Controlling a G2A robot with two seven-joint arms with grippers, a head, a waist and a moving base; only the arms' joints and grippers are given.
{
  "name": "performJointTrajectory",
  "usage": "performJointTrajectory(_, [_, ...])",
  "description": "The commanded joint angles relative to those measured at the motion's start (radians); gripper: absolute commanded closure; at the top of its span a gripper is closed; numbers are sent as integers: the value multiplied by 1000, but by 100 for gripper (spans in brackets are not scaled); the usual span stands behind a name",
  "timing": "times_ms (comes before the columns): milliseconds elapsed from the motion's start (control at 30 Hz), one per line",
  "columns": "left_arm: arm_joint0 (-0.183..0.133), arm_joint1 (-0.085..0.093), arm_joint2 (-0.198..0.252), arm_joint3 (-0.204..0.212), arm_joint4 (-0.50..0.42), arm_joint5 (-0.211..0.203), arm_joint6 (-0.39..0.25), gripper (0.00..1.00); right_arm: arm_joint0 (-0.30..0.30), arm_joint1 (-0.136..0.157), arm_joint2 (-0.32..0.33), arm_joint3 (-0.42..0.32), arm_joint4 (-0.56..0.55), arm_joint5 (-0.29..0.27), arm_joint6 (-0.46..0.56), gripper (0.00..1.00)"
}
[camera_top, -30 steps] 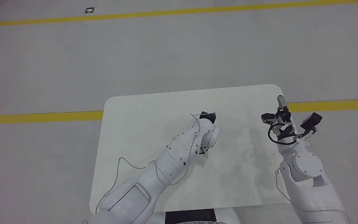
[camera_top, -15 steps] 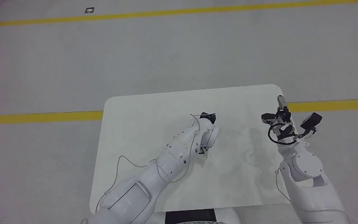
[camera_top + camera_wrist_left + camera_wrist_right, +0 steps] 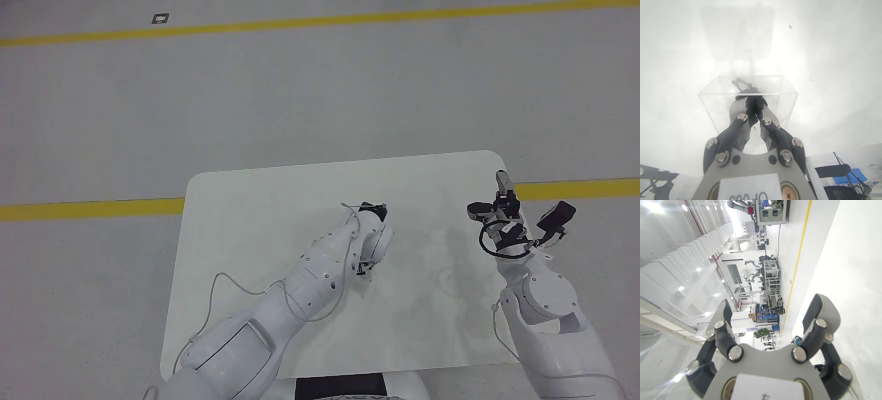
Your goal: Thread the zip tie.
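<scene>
A black zip tie [image 3: 743, 86] lies inside a small clear plastic box [image 3: 719, 106] on the white table [image 3: 260, 230]. My left gripper [image 3: 755, 101] reaches down into the box, its fingers pressed together on the near end of the zip tie. From the top, the left gripper [image 3: 371, 212] is near the middle of the table. My right gripper [image 3: 770, 311] stands open with nothing between its fingers, facing out to the room. The right gripper [image 3: 489, 197] is held above the table's right edge, well apart from the box.
The table top around the box is bare white. Its right edge runs just under the right arm. Grey floor with yellow lines [image 3: 300, 22] lies beyond the table.
</scene>
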State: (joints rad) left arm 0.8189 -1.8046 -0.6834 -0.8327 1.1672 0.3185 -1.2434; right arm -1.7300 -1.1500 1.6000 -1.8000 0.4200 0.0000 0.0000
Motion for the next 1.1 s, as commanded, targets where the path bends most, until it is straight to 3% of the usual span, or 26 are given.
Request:
performJointTrajectory(0, [-5, 0, 3, -6, 2, 4, -8, 100, 0, 0, 0, 0, 0, 0, 0, 0])
performJointTrajectory(233, [-6, 14, -11, -81, 35, 21, -59, 100, 0, 0, 0, 0, 0, 0, 0, 0])
performJointTrajectory(367, [18, 28, -32, -140, 72, 21, -92, 100, 0, 0, 0, 0, 0, 0, 0, 0])
performJointTrajectory(600, [61, 44, -57, -210, 116, 21, -123, 100, 0, 0, 0, 0, 0, 0, 0, 0])
performJointTrajectory(1067, [91, 56, -69, -258, 145, 21, -145, 100, 0, 0, 0, 0, 0, 0, 0, 0])
